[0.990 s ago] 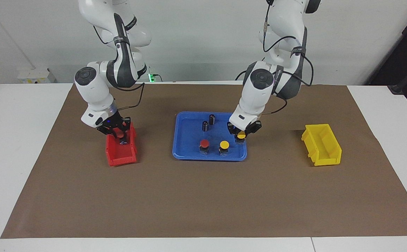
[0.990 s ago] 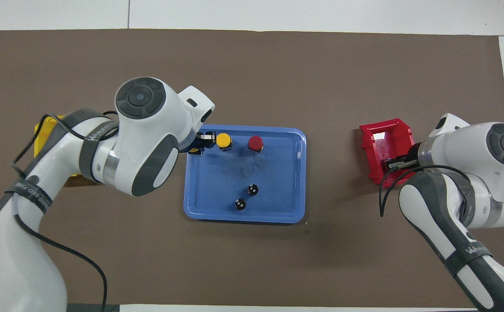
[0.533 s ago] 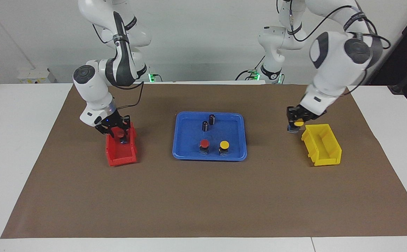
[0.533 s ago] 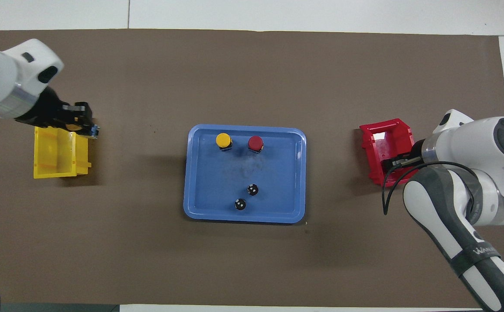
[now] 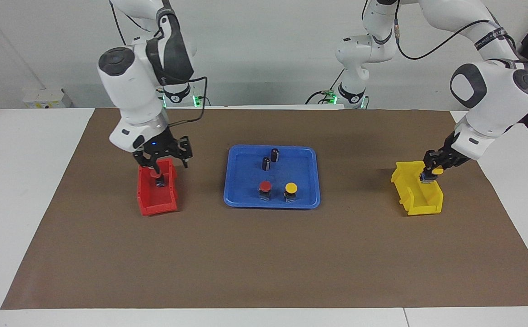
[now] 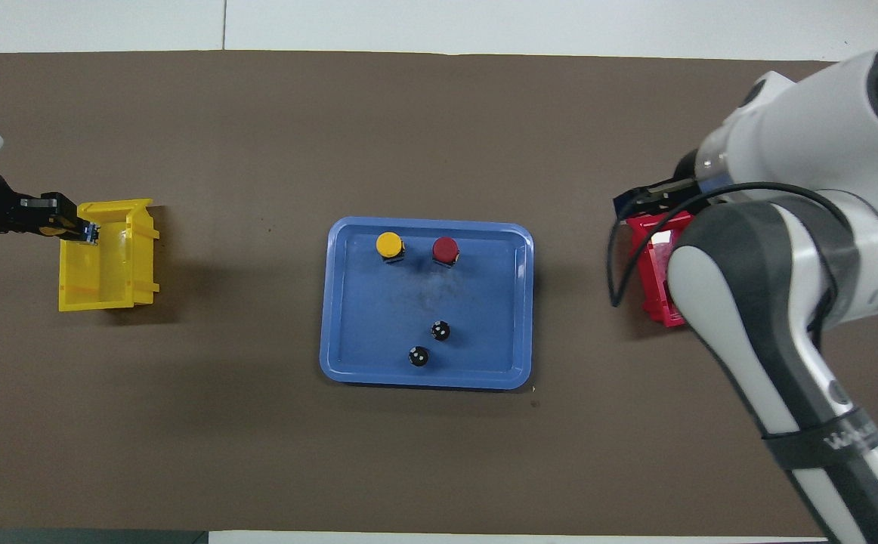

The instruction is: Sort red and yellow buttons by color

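My left gripper is shut on a yellow button and holds it low over the yellow bin; it also shows in the overhead view. My right gripper is open above the red bin. A red button stands inside that bin, under the gripper and apart from its fingers. One red button and one yellow button stand side by side on the blue tray. In the overhead view my right arm hides most of the red bin.
Two small dark cylinders stand on the tray, nearer to the robots than the buttons. The tray sits mid-table on a brown mat, with the red bin toward the right arm's end and the yellow bin toward the left arm's end.
My left gripper carried the yellow button from the tray to over the yellow bin. My right gripper opened, left the red button in the red bin and rose.
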`<state>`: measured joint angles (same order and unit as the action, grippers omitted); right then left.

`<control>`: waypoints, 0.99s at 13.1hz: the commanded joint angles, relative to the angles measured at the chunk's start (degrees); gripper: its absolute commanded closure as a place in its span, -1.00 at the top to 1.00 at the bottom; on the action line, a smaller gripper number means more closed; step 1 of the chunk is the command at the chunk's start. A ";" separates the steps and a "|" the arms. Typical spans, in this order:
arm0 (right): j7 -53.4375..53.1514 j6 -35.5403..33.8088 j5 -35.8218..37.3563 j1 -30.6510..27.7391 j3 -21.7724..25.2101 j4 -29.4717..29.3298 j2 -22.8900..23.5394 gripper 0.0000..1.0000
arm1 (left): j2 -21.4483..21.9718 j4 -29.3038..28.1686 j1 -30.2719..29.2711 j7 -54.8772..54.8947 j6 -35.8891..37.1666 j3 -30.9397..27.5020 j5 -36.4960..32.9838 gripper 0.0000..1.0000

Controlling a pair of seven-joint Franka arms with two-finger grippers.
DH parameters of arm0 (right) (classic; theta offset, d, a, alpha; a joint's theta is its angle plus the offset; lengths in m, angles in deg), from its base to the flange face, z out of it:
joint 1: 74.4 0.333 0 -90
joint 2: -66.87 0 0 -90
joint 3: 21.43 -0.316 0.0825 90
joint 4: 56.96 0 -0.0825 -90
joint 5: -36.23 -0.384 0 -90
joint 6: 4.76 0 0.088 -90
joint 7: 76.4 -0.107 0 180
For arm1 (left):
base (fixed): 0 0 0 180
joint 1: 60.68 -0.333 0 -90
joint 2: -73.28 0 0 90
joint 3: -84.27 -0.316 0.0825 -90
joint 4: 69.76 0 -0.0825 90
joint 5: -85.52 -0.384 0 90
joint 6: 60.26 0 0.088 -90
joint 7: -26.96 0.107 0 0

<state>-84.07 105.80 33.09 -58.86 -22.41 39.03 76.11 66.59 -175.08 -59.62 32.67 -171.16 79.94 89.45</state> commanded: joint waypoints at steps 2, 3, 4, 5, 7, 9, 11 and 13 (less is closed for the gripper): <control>-14.00 0.88 0.41 9.31 -0.08 -10.79 11.03 0.74 | 2.65 -7.24 -0.36 2.28 -4.75 0.29 -1.62 -0.97; -19.08 1.06 1.54 12.73 0.09 -14.39 15.24 0.74 | 3.09 -9.96 -0.44 2.38 -6.76 0.29 -3.38 -0.97; -22.70 2.01 4.16 14.67 0.01 -16.17 18.15 0.73 | 3.18 -12.08 -1.14 2.38 -9.39 0.29 -3.40 -0.97; -26.30 5.85 6.02 16.26 -0.08 -16.18 19.92 0.73 | 3.53 -14.71 -1.84 2.38 -12.64 0.38 -3.40 -0.97; -27.65 9.49 5.77 16.80 -0.17 -13.47 20.11 0.71 | 3.36 -17.62 -2.11 2.81 -15.91 0.29 -3.40 -0.97; -27.66 11.85 5.86 17.41 -0.17 -10.32 20.20 0.64 | 4.05 -21.40 -2.11 2.91 -18.72 0.29 -3.40 -0.93; -27.66 14.06 5.86 17.16 -0.08 -7.32 19.77 0.64 | 4.59 -23.09 -2.20 2.12 -20.93 0.29 -3.40 -0.37; -27.48 14.06 5.86 16.80 -0.17 -6.08 19.41 0.62 | 4.50 -22.65 -2.20 2.11 -20.58 0.38 -3.40 0.08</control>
<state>-111.11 118.30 38.27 -41.33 -22.15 29.94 97.18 68.93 -195.53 -61.23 34.96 -190.44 79.86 87.00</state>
